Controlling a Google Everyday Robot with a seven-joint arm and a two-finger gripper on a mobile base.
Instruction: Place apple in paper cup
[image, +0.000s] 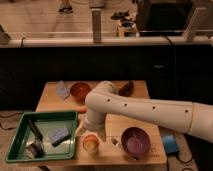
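Observation:
The paper cup (90, 149) stands near the table's front edge, between the green tray and the purple bowl. It is small, pale and round. The orange-yellow apple (90, 143) shows inside its rim. My gripper (93, 132) hangs at the end of the white arm, directly above the cup and very close to it. The arm comes in from the right, bends over the middle of the table and hides the gripper's upper part.
A green tray (20, 145) at the front left holds a blue sponge (59, 134) and utensils. A purple bowl (135, 141) sits right of the cup. An orange bowl (80, 90), a carrot-like piece (80, 109), a clear item (62, 89) and a dark object (126, 87) lie farther back.

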